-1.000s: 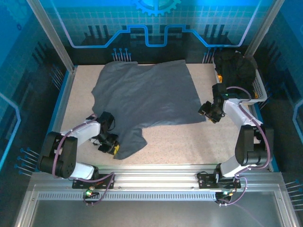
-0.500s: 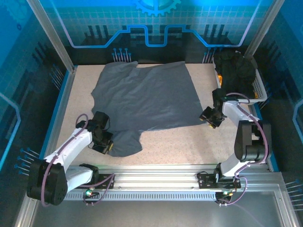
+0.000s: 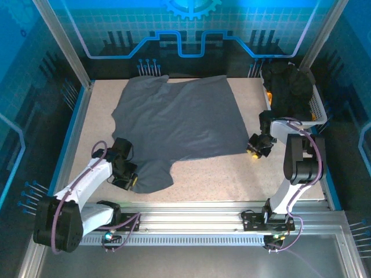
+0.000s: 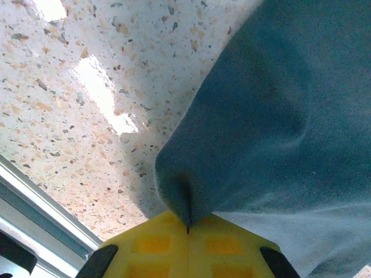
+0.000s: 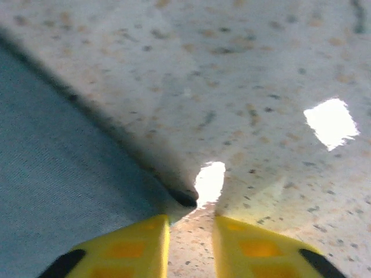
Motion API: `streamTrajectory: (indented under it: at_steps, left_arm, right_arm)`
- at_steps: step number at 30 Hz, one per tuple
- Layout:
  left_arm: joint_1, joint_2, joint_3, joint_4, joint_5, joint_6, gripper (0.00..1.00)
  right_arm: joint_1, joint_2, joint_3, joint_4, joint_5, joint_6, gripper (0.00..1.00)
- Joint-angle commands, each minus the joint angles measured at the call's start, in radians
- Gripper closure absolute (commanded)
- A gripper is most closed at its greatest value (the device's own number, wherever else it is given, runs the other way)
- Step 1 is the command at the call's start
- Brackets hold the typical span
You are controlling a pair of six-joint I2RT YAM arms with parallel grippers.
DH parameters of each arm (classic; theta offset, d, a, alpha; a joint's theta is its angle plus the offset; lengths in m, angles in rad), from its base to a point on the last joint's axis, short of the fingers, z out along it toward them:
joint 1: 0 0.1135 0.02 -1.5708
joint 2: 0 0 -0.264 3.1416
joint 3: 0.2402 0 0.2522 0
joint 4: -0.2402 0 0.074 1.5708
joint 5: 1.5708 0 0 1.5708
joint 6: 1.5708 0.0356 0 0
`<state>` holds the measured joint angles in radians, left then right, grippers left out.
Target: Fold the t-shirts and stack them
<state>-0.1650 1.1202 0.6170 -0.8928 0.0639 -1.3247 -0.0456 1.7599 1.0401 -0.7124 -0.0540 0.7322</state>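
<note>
Across the far and middle stretch of the speckled table (image 3: 203, 174), spread mostly flat with soft wrinkles: one grey shirt (image 3: 179, 124), its far edge close to the far table edge, its right edge slanting toward the right side. From its near edge, left of centre, a rounded tongue of cloth reaching toward the near edge. At the left side of that tongue, toward the near-left corner: left claw (image 3: 128, 178), down low on the surface. Seen from the left wrist, yellow pads pressed together with no gap, a small pucker of shirt (image 4: 278, 116) nipped right at the seam between them, cloth rising away to the right, bare table (image 4: 69, 104) to the left and a metal rail (image 4: 35, 191) along the lower left. Toward the right edge, at the shirt's near-right corner: right claw (image 3: 255, 149), also low, touching or just beside the hem. Seen from the right wrist, yellow fingers (image 5: 261, 246) parted by a narrow gap, nothing gripped between them, the shirt (image 5: 58, 185) corner tip lying just ahead of the gap, the left finger over the cloth edge, the other over bare table (image 5: 232, 69). In the far-right corner: white mesh basket (image 3: 317, 111), holding a dark heap (image 3: 287, 84) of near-black cloth, bunched and piled above the rim; separate garments in it not distinguishable. Well apart from that heap, the grey shirt, with the right arm between the two.
</note>
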Motion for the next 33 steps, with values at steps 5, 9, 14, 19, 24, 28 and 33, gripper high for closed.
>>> streamTrajectory:
  at_steps: [5,9,14,19,24,28,33]
  left_arm:
    - [0.013,0.038,0.037,-0.027,-0.004,0.057,1.0]
    - [0.013,0.044,0.044,-0.034,0.0,0.061,1.0]
    - [0.013,0.024,0.05,-0.07,-0.004,0.057,1.0]
    - [0.013,-0.008,0.047,-0.09,0.004,0.049,1.0]
    - [0.013,-0.067,0.047,-0.129,0.003,0.037,1.0]
    - [0.012,-0.158,0.071,-0.202,-0.032,0.018,1.0]
    - [0.012,-0.262,0.152,-0.29,-0.094,0.009,1.0]
  right_arm:
    - [-0.012,-0.061,-0.056,0.066,0.062,0.042,1.0]
    - [-0.039,-0.163,-0.088,-0.079,0.152,0.08,1.0]
    - [-0.058,-0.309,-0.197,-0.196,0.155,0.104,1.0]
    - [-0.038,-0.434,-0.254,-0.296,0.14,0.118,1.0]
    - [0.019,-0.529,-0.285,-0.344,0.138,0.149,1.0]
    - [0.035,-0.617,-0.264,-0.383,0.184,0.154,1.0]
    - [0.047,-0.717,-0.206,-0.482,0.245,0.158,1.0]
